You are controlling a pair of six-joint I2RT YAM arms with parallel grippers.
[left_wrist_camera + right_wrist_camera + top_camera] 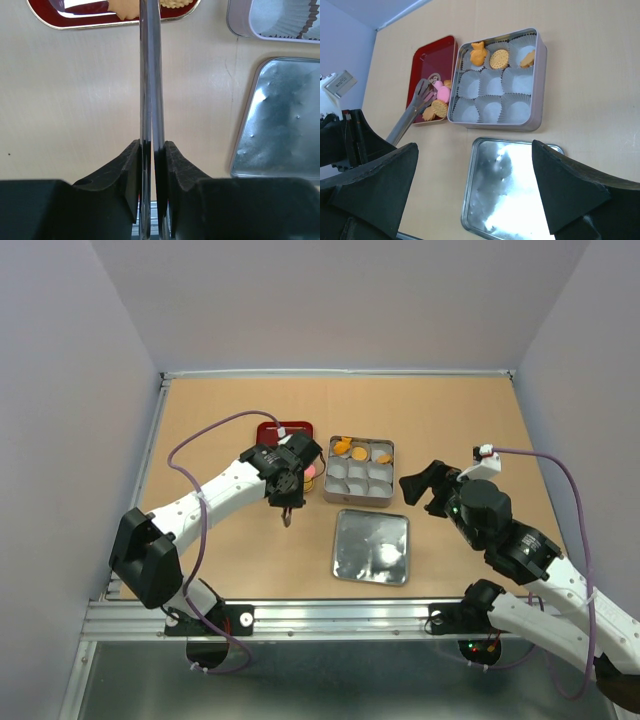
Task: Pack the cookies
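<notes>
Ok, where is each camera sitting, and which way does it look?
Top external: above and behind the arms, looking down on the table; both arms show.
Left wrist: on the left arm, looking along the tongs toward the red tray; the left tool pinches them.
Right wrist: on the right arm, looking across at the cookie tin; the open right tool frames it.
Shared: both wrist views catch the tray, tin and silver lid.
</notes>
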